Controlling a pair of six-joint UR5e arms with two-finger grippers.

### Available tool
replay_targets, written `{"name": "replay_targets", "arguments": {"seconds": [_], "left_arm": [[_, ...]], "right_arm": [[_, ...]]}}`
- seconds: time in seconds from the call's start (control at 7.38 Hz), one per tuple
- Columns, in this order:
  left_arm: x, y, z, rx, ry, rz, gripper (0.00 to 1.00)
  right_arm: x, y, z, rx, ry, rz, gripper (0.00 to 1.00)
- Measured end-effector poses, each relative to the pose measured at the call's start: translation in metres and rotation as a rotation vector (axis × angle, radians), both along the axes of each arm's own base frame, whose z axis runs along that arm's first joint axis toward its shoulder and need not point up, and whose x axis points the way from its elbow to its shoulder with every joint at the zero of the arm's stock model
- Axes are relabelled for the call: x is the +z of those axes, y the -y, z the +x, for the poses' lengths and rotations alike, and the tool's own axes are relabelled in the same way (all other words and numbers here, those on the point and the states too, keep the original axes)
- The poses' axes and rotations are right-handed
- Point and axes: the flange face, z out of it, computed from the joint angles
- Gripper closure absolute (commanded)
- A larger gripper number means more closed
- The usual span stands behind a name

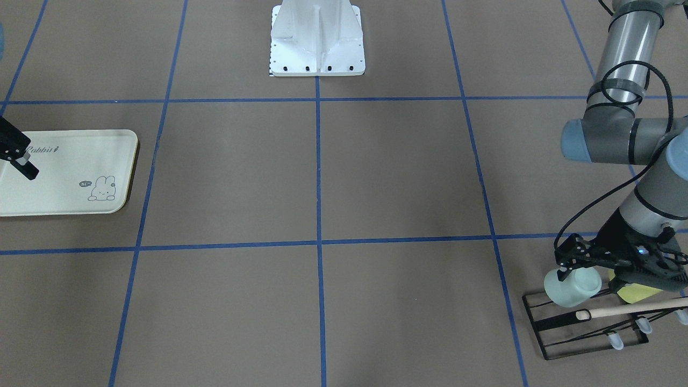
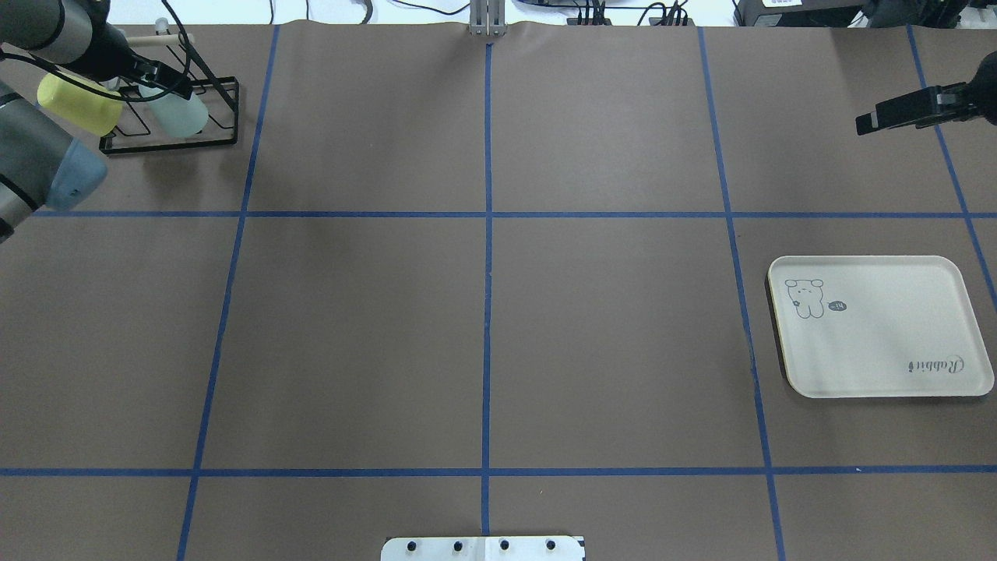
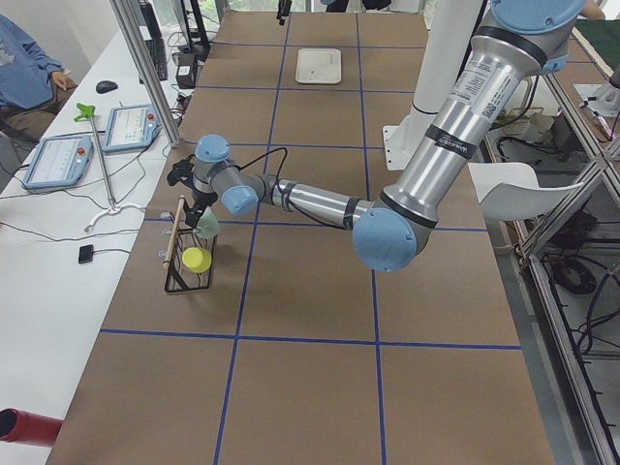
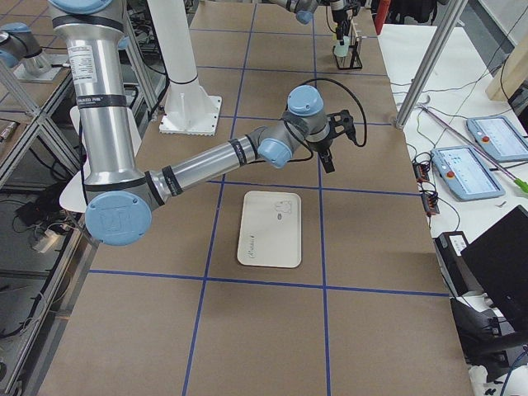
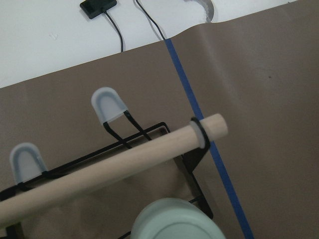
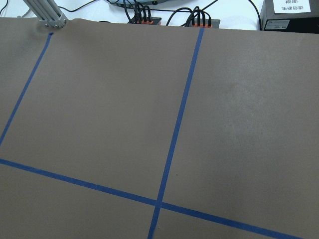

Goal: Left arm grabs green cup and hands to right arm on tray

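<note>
The pale mint-green cup (image 1: 574, 289) hangs tilted at a black wire rack (image 1: 533, 314) in the table's far left corner. My left gripper (image 1: 571, 269) is closing on it from above. In the overhead view the green cup (image 2: 177, 114) lies under the left gripper (image 2: 165, 84). The left wrist view shows the cup's round end (image 5: 174, 221) below the rack's wooden bar (image 5: 124, 162). The cream tray (image 2: 880, 351) lies bare at the right. My right gripper (image 2: 863, 123) is open and empty, raised beyond the tray's far side.
A brighter yellow-green cup (image 2: 78, 104) hangs on the same rack beside the green one, partly under the left arm. The rack has translucent-capped pegs (image 5: 108, 104). The robot's white base plate (image 1: 317, 54) is at the table's near middle edge. Blue tape lines grid the brown table.
</note>
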Motion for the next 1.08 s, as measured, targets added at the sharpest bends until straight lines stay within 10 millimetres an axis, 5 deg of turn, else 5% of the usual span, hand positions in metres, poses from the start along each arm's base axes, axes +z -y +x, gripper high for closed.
{"name": "replay_targets", "arguments": {"seconds": [0.54,1.08], "left_arm": [[-0.0019,-0.0004,0.0028,0.0,0.0,0.002,0.66],[-0.0104,-0.004,-0.0039,-0.002,-0.013,0.018,0.88]], "right_arm": [[0.0,0.0,0.0,0.0,0.0,0.0,0.0],[-0.0015,-0.0001,-0.0001,-0.001,0.002,0.002,0.0]]}}
